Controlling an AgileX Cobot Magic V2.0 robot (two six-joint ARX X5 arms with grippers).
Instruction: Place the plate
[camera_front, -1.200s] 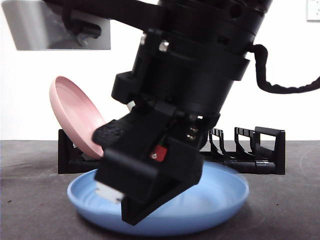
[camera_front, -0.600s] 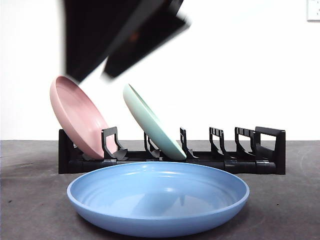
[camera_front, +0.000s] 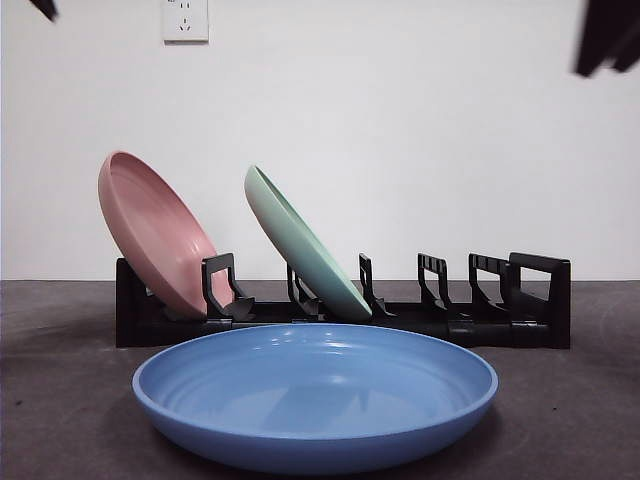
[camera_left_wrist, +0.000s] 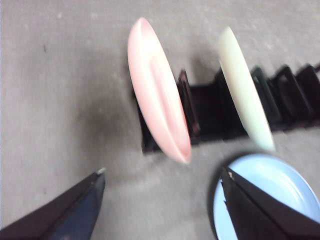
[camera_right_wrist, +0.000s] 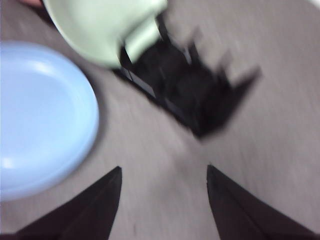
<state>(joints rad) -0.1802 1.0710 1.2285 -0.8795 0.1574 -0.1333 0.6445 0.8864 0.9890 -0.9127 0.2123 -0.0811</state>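
— What are the jaws doing?

— Both pairs are part open with nothing between them. The left gripper (camera_left_wrist: 162, 180) hangs over bare table (camera_left_wrist: 65, 100) with the plates ahead of it. The right gripper (camera_right_wrist: 164, 172) is also over bare table, and its picture is blurred. In the front view only dark tips show at the two top corners; which tip belongs to which arm cannot be told from there.

— And the blue plate?

— The blue plate (camera_front: 315, 395) lies flat on the table, right way up, just in front of the black rack (camera_front: 450, 320). Neither gripper touches it. In the left wrist view one jaw tip overlaps its rim in the picture, but the jaw is above it, not on it.

— What stands in the rack?

— Two plates, both leaning the same way. The pink plate (camera_front: 155, 235) sits in the end slot on the left of the front view. The green plate (camera_front: 300, 245) sits a slot or so along from it. The slots further along hold nothing.

— Anything behind?

— A white wall with a socket (camera_front: 185, 18) near the top.
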